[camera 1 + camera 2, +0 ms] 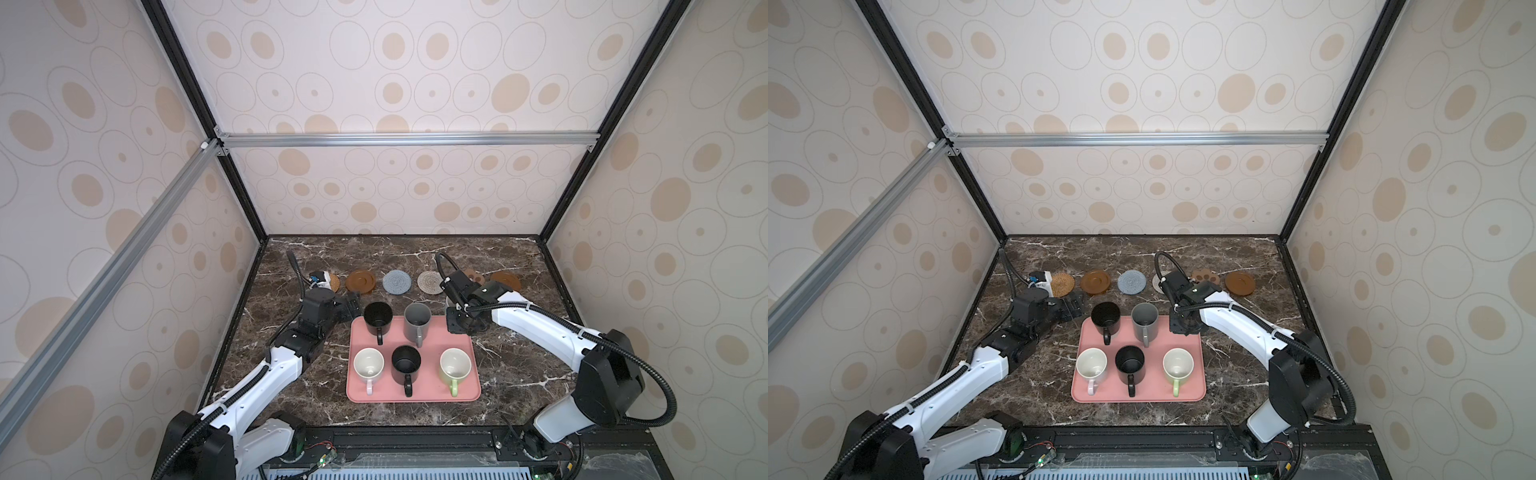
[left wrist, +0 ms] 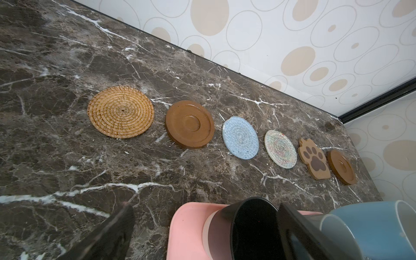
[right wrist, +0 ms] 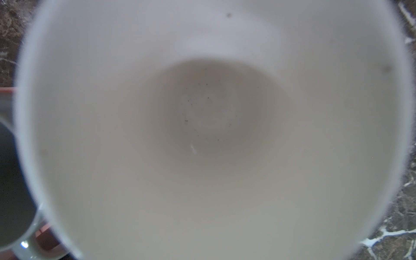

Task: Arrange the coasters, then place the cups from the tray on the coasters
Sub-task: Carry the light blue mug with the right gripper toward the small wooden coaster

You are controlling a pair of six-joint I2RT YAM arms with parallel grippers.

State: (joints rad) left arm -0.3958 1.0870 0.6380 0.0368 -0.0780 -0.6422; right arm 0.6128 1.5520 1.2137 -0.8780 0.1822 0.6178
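Right gripper (image 1: 461, 323): one mug (image 2: 371, 225); tray (image 1: 432, 337) five; coasters (image 2: 240, 137) six.

Six coasters (image 1: 397, 282) lie in a row beyond both grippers. The tray (image 1: 436, 340) spans from left gripper (image 1: 353, 306) to right gripper (image 1: 461, 323), carrying five cups (image 1: 406, 362); a sixth cup (image 3: 213, 135) sits directly under the right gripper.

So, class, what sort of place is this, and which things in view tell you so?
Probably a robot test booth, not a real kitchen: wallpapered panels on an aluminium frame, a marble-look tabletop, and two robot arms reaching over a pink tray of mugs.
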